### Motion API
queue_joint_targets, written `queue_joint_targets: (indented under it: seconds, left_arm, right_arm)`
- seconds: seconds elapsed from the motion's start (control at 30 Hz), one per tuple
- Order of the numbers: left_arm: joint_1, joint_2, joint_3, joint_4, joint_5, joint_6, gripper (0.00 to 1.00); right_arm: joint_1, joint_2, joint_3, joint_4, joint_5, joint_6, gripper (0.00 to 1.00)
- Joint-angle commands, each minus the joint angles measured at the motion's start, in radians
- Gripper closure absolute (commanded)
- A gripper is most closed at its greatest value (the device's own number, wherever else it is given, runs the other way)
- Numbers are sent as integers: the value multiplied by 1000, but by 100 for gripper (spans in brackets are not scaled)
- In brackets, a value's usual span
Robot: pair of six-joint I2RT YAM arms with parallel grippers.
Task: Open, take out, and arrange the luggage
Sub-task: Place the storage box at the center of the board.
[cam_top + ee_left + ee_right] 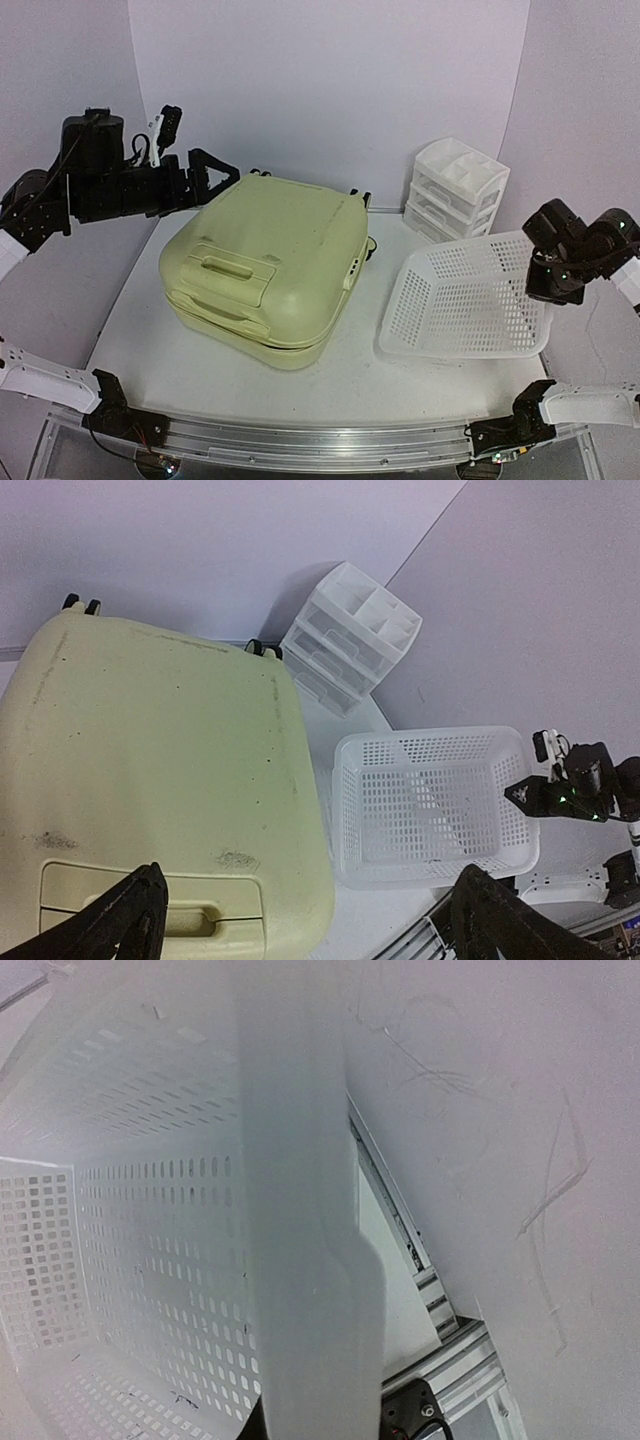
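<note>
noted left gripper [222, 172] spread to its fullest, nothing between the black fingers [130, 920] and nothing gripped. found the luggage [270, 270] directly beneath and ahead of this gripper, lying flat on the white table [380, 380] with its lid shut. cannot tell whether a fingertip grazes the far left corner of the shell.

recorded right gripper [555, 290] drawn narrow and clamped on the near wall of the white basket [450, 345]. seen from its own wrist as a smooth white rim rising straight up from between the fingertips. basket floor to the left of that rim, aluminium rail [450, 1360] to the right.

materials and shapes:
- luggage: hard moulded shell, pale yellow-green, matt, with rounded corners and a recessed rectangular handle [190, 920] nearest the left gripper. grey scuff marks on the lid, small dark wheels [80, 604] at the edge farthest from that gripper.
- basket: thin white plastic, rectangular, walls and floor pierced with a regular grid of small holes, solid band along the top. placed beside the luggage, well to the right of the left gripper.
- drawer organizer [455, 185]: white glossy plastic, stacked drawers under open-top compartments, beyond the basket from the right gripper, against the back wall.
</note>
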Motion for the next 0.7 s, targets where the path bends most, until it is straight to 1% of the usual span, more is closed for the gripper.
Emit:
queue_joint_targets:
  seconds: [0.0,0.07,0.1,0.13,0.27,0.37,0.4,0.43,0.53,0.57,0.63,0.67]
  left_arm:
    - [-3,6,1,-19,-50,18,0]
    - [-3,7,3,-40,-73,25,0]
    - [-4,7,2,-49,-88,28,0]
    - [-4,7,2,-61,-102,33,0]
    - [-3,3,-3,-97,-155,46,0]
    - [-3,1,-6,-114,-185,54,0]
    - [-3,1,-6,-119,-193,56,0]
    - [-3,2,-5,-123,-200,60,0]
    - [-3,4,-4,-139,-222,73,0]
    - [-3,5,-6,-148,-229,79,0]
    - [-3,7,-17,-159,-233,106,0]
    - [-3,5,-25,-165,-228,120,0]
  right_arm:
    - [0,-18,-69,95,3,212,97]
    - [-1,-30,-123,137,-3,224,92]
    - [-1,-32,-150,146,-5,234,83]
    - [-1,-33,-171,156,-11,243,69]
    - [-1,-40,-231,189,-49,271,39]
    - [-1,-46,-240,199,-53,284,16]
    - [0,-46,-232,200,-48,277,12]
    - [-1,-44,-221,199,-42,263,10]
    - [-1,-27,-164,200,-34,189,8]
    - [-1,-14,-139,205,-45,139,8]
    - [-1,30,-92,253,-117,12,8]
    - [-1,50,-66,266,-151,-25,7]
